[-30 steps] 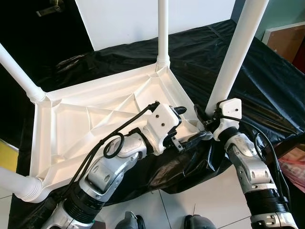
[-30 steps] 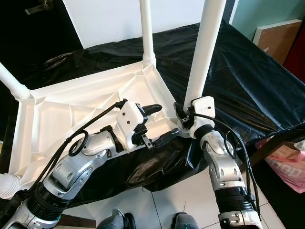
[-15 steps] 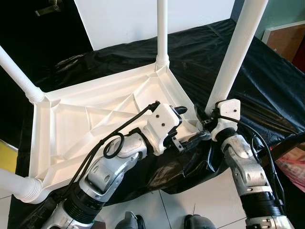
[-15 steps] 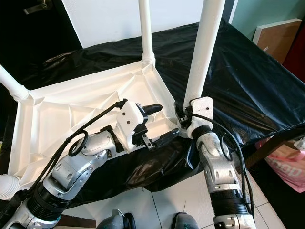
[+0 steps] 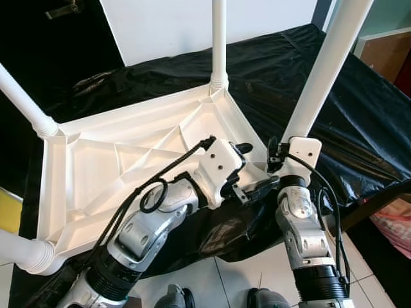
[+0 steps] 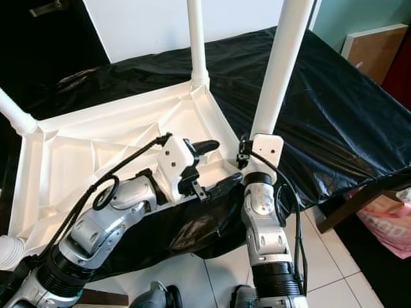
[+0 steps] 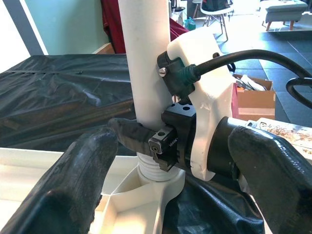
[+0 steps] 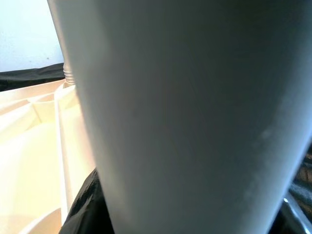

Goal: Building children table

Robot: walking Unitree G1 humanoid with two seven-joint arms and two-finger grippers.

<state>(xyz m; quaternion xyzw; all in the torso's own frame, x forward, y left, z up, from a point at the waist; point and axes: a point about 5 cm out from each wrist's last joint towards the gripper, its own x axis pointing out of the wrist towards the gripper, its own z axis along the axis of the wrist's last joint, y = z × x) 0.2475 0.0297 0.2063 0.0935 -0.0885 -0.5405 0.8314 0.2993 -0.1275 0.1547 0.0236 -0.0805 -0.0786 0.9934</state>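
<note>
Two grippers work at the near right corner of a white plastic table top (image 5: 122,160), which lies upside down on a surface draped in black sheet (image 5: 359,115). Its ribbed underside faces up, and legs stand at its corners: one at the far corner (image 5: 219,38), one at the left (image 5: 22,99), one at the near left (image 5: 16,247) and the near right leg (image 5: 324,67), which leans slightly to the right as it rises.

The right gripper (image 7: 141,139) is at the base of that near right leg, just above the ribbed collar where the leg meets the corner socket; one black finger (image 7: 131,134) lies across the leg, touching it. From the right wrist camera the leg (image 8: 195,112) is pressed up very close, so the gripper appears clamped on it.

The left gripper (image 5: 253,170) hovers over the same corner of the table top, just beside the right one — its two black fingers (image 7: 73,180) spread wide, with the leg's base between them but not touched.

Inside the raised rim of the top, the shallow ribbed compartments hold nothing. Beyond the sheet a brown board (image 5: 385,54) leans against a teal wall, and white floor tiles (image 5: 244,276) lie below.
</note>
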